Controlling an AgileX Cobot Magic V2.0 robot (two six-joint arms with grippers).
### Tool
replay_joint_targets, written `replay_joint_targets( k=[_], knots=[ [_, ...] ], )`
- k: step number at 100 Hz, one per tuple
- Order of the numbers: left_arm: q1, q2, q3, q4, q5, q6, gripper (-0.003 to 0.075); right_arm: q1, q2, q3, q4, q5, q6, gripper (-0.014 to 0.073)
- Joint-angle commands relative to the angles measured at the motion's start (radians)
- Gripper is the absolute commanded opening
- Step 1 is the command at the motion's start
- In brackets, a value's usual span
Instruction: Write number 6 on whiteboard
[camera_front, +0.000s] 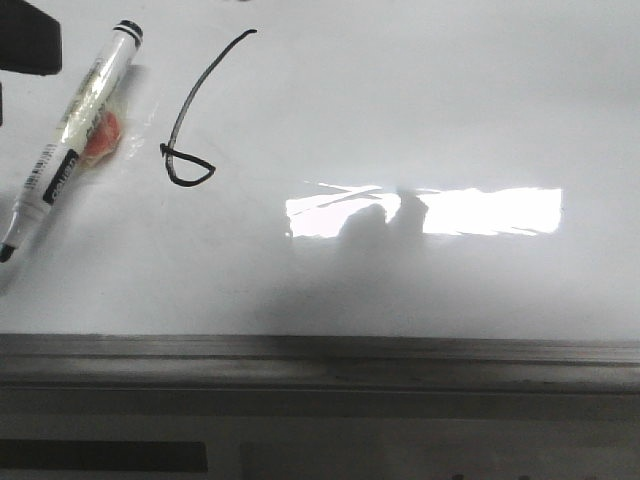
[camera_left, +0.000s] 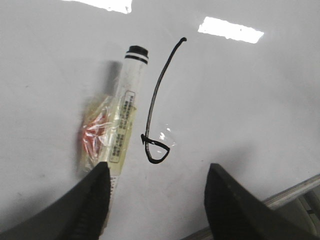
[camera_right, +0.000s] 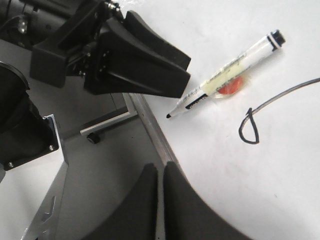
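Left gripper fingers are standing wide apart over the whiteboard, holding nothing; the gap between them is showing bare board. In the right wrist view the same left gripper is hanging above the board's corner with the marker's tip just under it. Right gripper fingers are pressing together with only a thin slit between them, gripping nothing, sitting over the board's edge rail.

The marker is lying flat on the board, uncapped, black end cap pointing away from the left fingers, a scrap of clear wrap with a red patch lying under and beside its barrel. The number 6 is sitting just beside the marker, not touching it: long curved stem, small flattened loop at the bottom.

In the front view the marker is lying at the far left, the number 6 next to it, a bright rectangular glare further right, and the grey rail running along the near edge.
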Motion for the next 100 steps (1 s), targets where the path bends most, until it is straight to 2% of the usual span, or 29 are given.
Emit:
replay_joint_targets(
  k=[1,11,16,21,34,58,80,100],
  knots=[
    [0.002,-0.032,-0.027,0.001,-0.034,-0.006,0.0389,-0.006,-0.046,-0.028,0.008,-0.054,-0.006,-0.0064],
    [0.002,-0.075,-0.027,0.001,-0.006,-0.006,0.0380,-0.006,-0.085,-0.018,0.008,-0.060,-0.006,-0.0064],
    [0.002,-0.100,-0.027,0.001,0.004,-0.006,0.0342,-0.006,-0.111,-0.002,0.008,-0.072,-0.006,-0.0064],
    [0.002,-0.128,-0.027,0.001,0.013,-0.004,0.0267,-0.006,-0.140,0.020,0.008,-0.092,-0.006,-0.0064],
    [0.002,-0.212,-0.027,0.018,0.028,0.009,-0.0023,-0.006,-0.233,0.108,0.008,-0.175,-0.006,-0.0064],
    [0.002,-0.394,0.007,0.056,0.061,0.102,-0.0020,-0.006,-0.459,0.338,0.007,-0.347,-0.008,-0.0064],
    [0.002,-0.607,0.096,0.060,0.123,0.155,-0.0020,-0.006,-0.658,0.520,0.007,-0.342,-0.008,-0.0064],
    [0.002,-0.723,0.142,0.052,0.173,0.155,-0.0020,-0.006,-0.760,0.585,0.007,-0.325,-0.008,-0.0064]
  ],
)
